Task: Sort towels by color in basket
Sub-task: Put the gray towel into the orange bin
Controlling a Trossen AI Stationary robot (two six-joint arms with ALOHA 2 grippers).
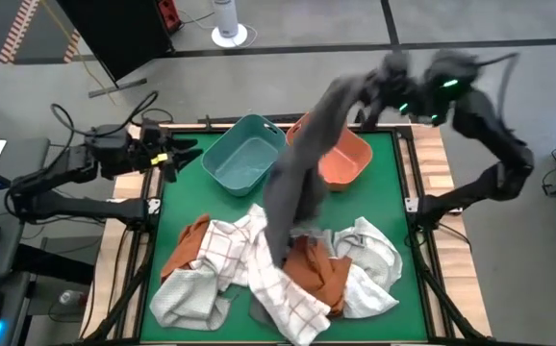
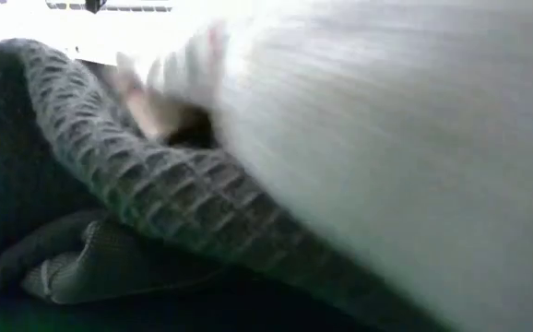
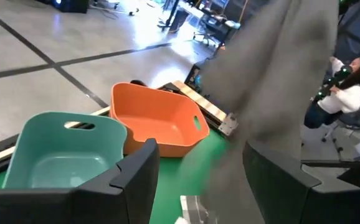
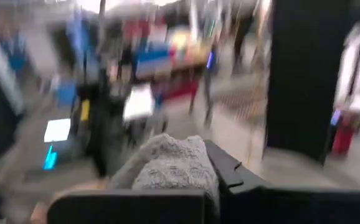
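Dark grey towel (image 1: pixel 302 163) hangs long from right hand (image 1: pixel 386 72).

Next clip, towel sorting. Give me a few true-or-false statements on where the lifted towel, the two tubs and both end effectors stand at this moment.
1. The right end effector is shut on the dark grey cloth towel, which hangs above the table. True.
2. The teal plastic tub already holds a towel. False: it is empty.
3. The orange plastic tub stands beside the teal tub at the far side of the green table mat. True.
4. The left end effector grips a rust-orange towel. False: it is open and empty, waiting at the table's left edge near the teal tub.
5. All towels are sorted. False: a pile of white, checked and rust-orange towels lies on the mat.
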